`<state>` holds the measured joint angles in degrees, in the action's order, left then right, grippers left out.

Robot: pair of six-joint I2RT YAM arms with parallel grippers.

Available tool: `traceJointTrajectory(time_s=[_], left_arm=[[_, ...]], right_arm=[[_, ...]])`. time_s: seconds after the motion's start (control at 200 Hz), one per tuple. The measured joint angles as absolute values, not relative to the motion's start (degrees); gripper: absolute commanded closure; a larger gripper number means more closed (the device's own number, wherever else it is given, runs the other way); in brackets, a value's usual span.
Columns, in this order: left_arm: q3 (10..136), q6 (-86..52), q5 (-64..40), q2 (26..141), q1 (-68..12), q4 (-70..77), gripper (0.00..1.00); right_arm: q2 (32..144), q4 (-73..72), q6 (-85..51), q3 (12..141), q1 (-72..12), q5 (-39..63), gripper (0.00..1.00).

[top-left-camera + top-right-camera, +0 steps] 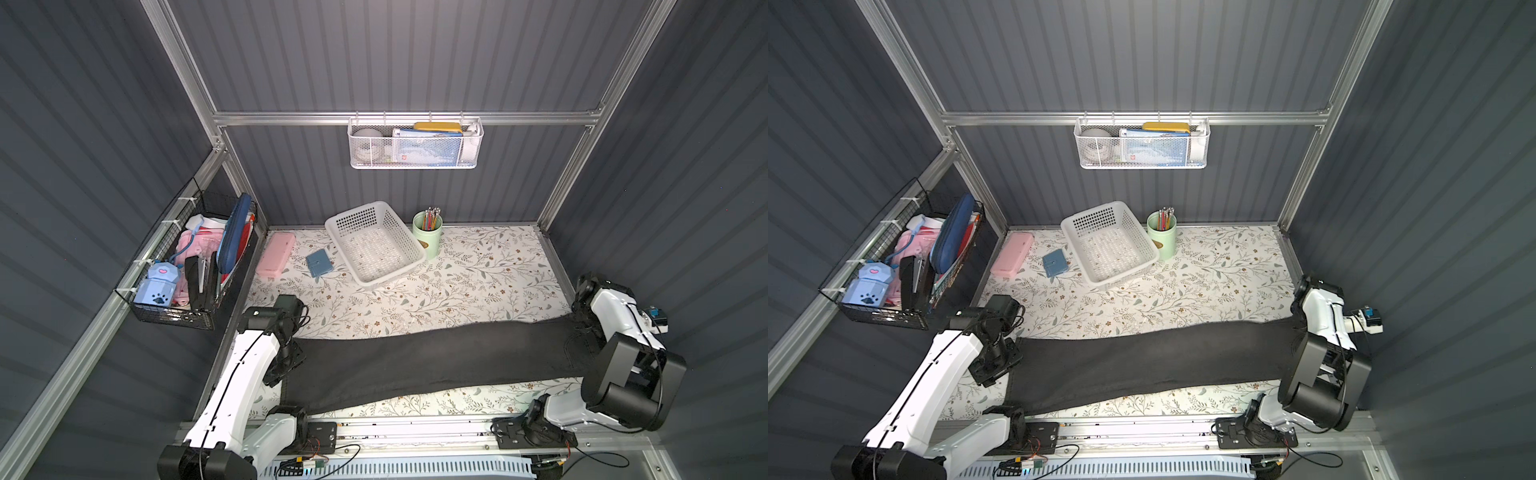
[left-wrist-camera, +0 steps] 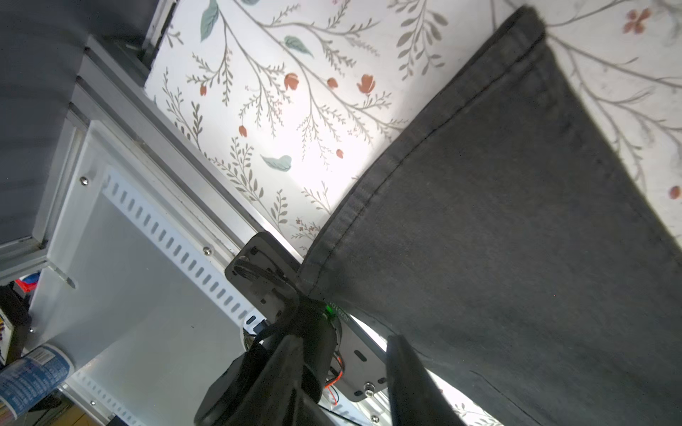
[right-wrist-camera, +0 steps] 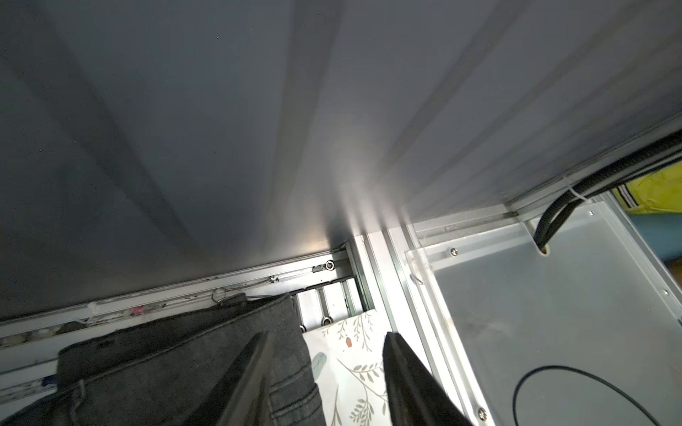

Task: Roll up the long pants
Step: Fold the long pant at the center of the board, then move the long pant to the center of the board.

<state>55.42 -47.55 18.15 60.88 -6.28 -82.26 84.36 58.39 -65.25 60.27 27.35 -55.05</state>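
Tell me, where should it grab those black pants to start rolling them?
Probably the hem at the pants' left end. They lie flat, stretched lengthwise across the table, and that stitched edge is straight and uncovered. The left hand, open beside it, could come in low from the left and pinch it.

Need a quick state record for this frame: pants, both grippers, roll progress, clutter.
pants: long pants flat in one long strip across the front of the table, hem by the left arm, waist by the right
left gripper: open, at the hem end, holding nothing
right gripper: open, at the waist end, holding nothing
rolled: not yet
clutter: white basket and green pencil cup at the back, apart from the pants
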Motion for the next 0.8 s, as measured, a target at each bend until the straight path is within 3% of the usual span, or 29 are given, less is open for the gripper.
traceJointTrajectory(time_s=[0.145,0.295,0.56,0.801], left_arm=[[62.2,-44.4,17.8,63.7,-6.3,-77.1,0.69],[61.5,-42.5,10.3,70.2,-7.5,-65.9,0.80],[52.7,-37.8,-2.6,77.5,-9.9,-55.8,0.85],[51.1,-32.9,-4.8,83.8,-10.5,-53.6,0.84]], right_arm=[[84.8,48.9,-54.4,61.2,22.3,-52.4,0.58],[85.9,41.3,-46.8,61.2,15.7,-41.6,0.63],[84.9,44.4,-48.0,54.5,14.6,-28.3,0.63],[90.6,48.2,-49.0,55.2,15.2,-24.7,0.62]])
